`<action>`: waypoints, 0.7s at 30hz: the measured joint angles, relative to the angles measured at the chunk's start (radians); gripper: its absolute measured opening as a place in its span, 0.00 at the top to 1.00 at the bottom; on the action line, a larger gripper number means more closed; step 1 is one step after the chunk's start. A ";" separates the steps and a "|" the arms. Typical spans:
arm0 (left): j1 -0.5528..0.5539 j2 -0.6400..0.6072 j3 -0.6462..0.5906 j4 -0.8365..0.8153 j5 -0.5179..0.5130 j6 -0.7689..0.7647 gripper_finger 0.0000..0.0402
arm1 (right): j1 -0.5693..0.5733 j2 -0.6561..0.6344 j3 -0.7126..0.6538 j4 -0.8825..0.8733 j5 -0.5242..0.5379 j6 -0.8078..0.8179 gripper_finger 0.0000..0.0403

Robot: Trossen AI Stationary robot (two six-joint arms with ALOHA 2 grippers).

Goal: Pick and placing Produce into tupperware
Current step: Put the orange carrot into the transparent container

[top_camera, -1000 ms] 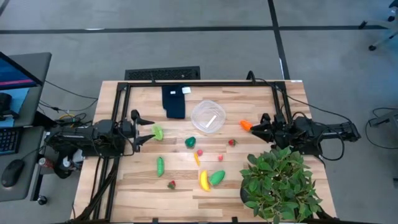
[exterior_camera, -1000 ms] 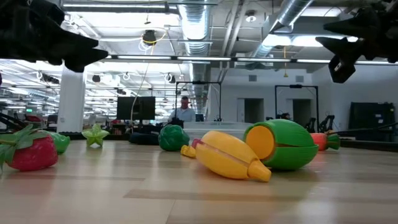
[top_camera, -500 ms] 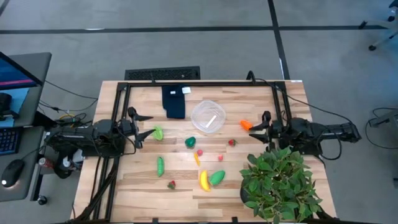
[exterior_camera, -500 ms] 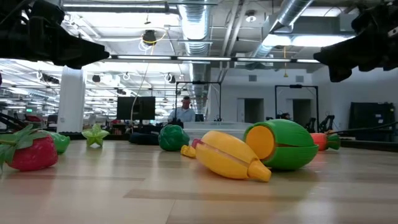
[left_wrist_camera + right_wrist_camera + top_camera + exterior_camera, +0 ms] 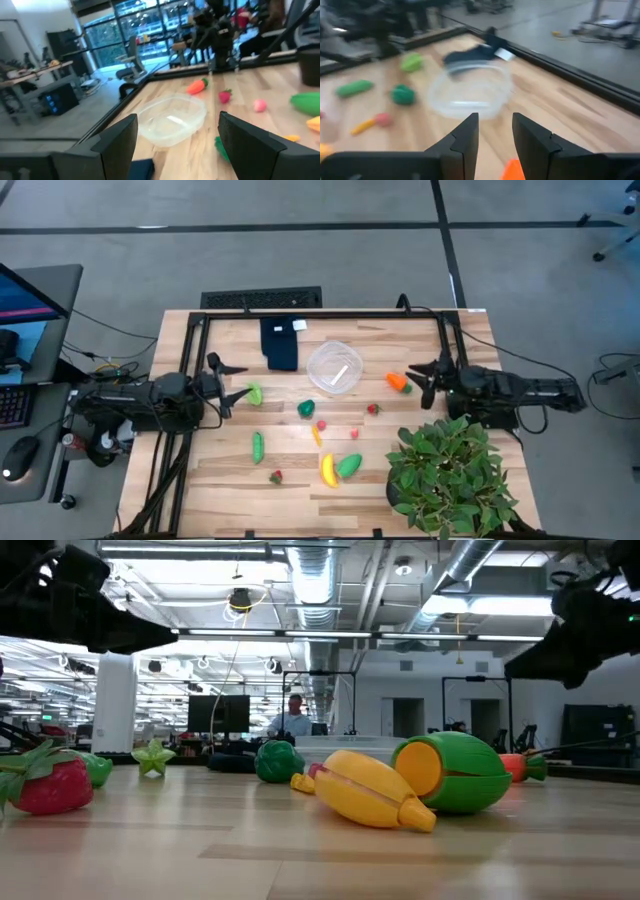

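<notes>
The tupperware (image 5: 334, 367), a clear round bowl, stands empty at the table's far middle. The produce lies loose around it: an orange carrot (image 5: 398, 381), a light green piece (image 5: 254, 392), a dark green piece (image 5: 306, 408), strawberries (image 5: 373, 409), a green pod (image 5: 258, 445) and a banana (image 5: 327, 470). My left gripper (image 5: 238, 381) hangs level at the left edge, open, just beside the light green piece. My right gripper (image 5: 424, 379) hangs at the right edge, tipped slightly down, close to the carrot. Its fingers (image 5: 465, 140) stand a narrow gap apart with nothing between them.
A dark blue folded cloth (image 5: 281, 343) lies at the far edge, left of the bowl. A big leafy potted plant (image 5: 450, 475) fills the near right corner, just beside the right arm. A black frame (image 5: 320, 313) runs around the table's far part.
My right gripper has rolled about its wrist and tipped downward, shifting a little toward the table's far edge. My left gripper has rolled slightly in place. None of the produce has moved, nor has the bowl.
</notes>
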 joint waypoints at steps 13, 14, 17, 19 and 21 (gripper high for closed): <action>0.000 0.048 0.002 0.005 -0.136 0.020 0.34 | -0.008 0.300 0.034 0.175 -0.008 0.151 0.56; 0.000 0.048 0.002 0.004 -0.136 0.020 0.34 | -0.007 0.321 0.059 0.171 -0.013 0.140 0.54; 0.000 0.048 0.003 0.005 -0.136 0.019 0.34 | -0.002 0.407 0.146 0.118 -0.017 0.124 0.49; 0.000 0.048 0.003 0.005 -0.136 0.019 0.34 | -0.003 0.469 0.208 0.037 -0.019 0.122 0.47; 0.000 0.048 0.003 0.004 -0.136 0.019 0.34 | -0.005 0.528 0.274 -0.045 -0.014 0.122 0.47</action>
